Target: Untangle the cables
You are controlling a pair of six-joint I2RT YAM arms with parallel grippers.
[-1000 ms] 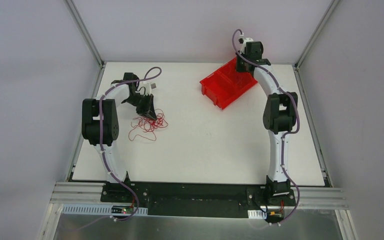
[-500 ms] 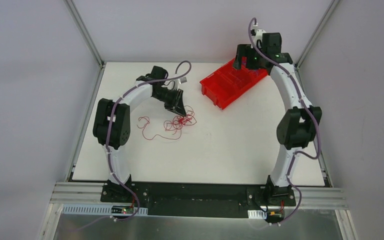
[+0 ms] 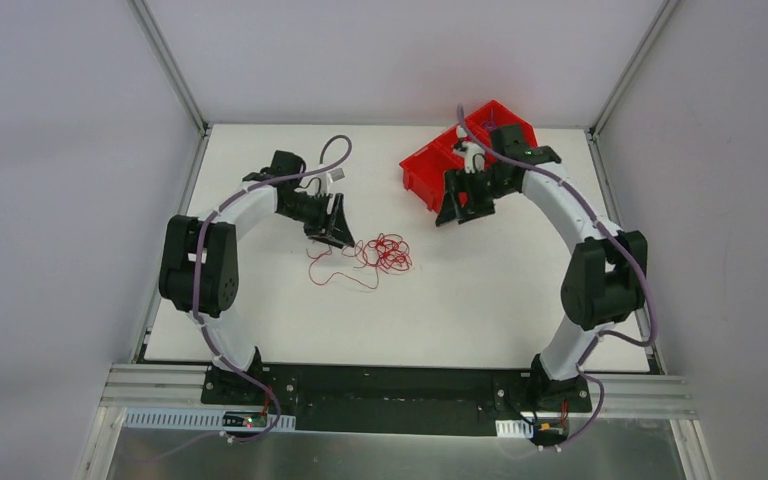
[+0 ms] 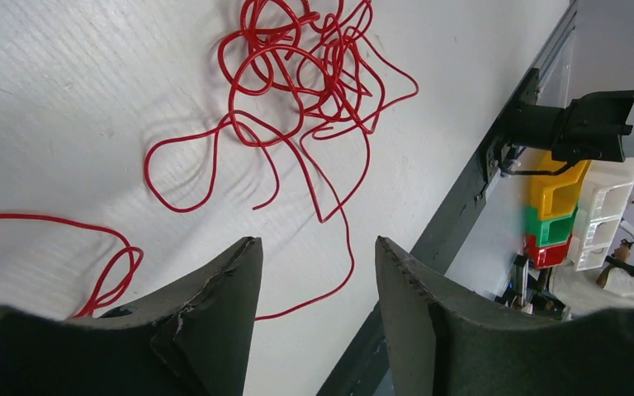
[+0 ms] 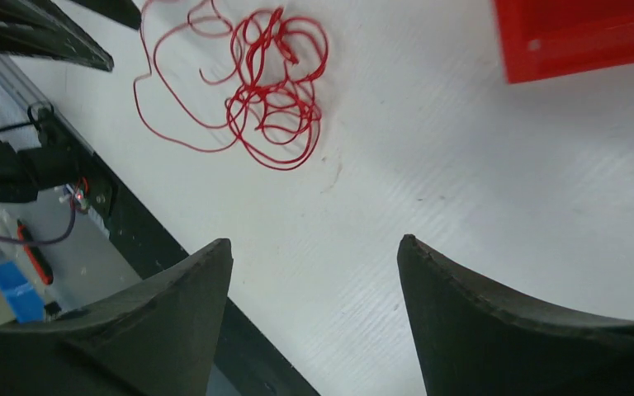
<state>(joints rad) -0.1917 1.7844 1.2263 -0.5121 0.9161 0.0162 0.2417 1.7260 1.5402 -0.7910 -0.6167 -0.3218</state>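
The cables [image 3: 380, 255] lie in a red knot with loose tails on the bench [image 3: 500, 310], untouched. The left end effector [image 3: 338, 232] sits just beside them, partly open and empty, and the right end effector [image 3: 457, 212] hangs wide and empty by the red bin [image 3: 422, 172]. The step seems to be picking holds, so next each should pinch a separate strand.

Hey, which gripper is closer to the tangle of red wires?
Left. The left gripper sits just beside the red wire tangle; the right gripper hangs farther off on the opposite side, by the red bin.
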